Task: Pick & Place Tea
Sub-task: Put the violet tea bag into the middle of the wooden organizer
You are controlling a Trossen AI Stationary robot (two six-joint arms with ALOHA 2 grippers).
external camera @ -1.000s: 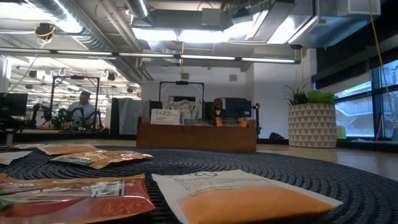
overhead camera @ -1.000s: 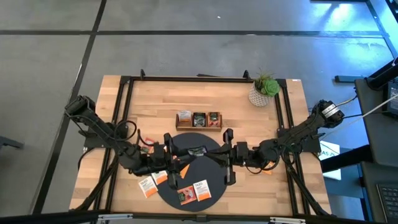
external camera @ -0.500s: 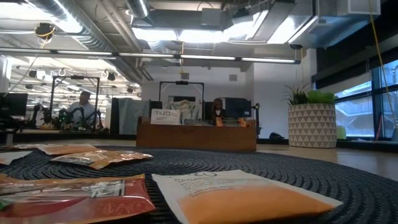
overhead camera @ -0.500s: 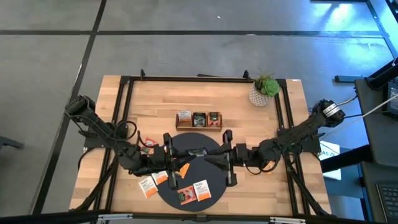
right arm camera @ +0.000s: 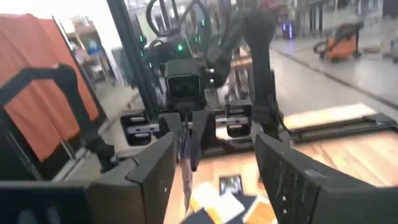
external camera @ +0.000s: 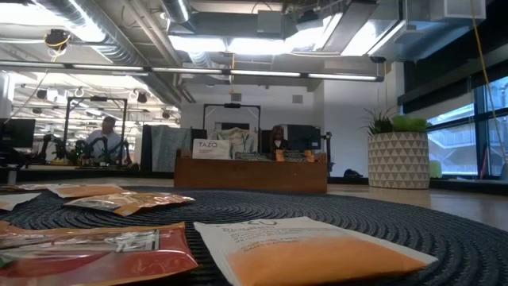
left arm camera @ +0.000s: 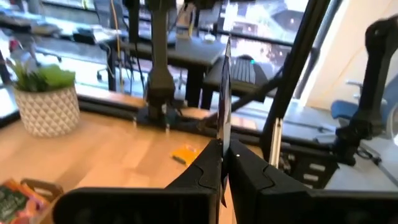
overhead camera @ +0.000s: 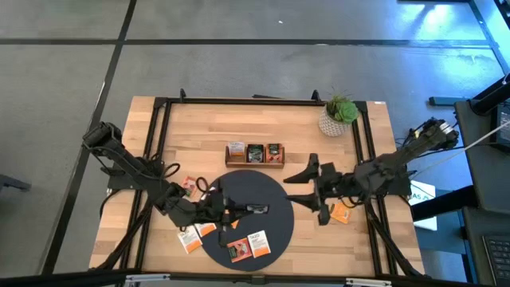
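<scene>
Wooden table [overhead camera: 199,127] underneath, wide enough for both arms. Dark round mat [overhead camera: 267,190] in the middle, a soft spot for loose tea. Just behind it, brown tray [overhead camera: 255,165] with three slots for sorting. High over the mat, left gripper [overhead camera: 241,212] pinching one thin sachet [left arm camera: 224,93] on edge, likely ready to carry. By the mat's right side, right gripper [overhead camera: 309,191] spread wide, holding nothing. More sachets [overhead camera: 256,242] flat on the mat's front.
</scene>
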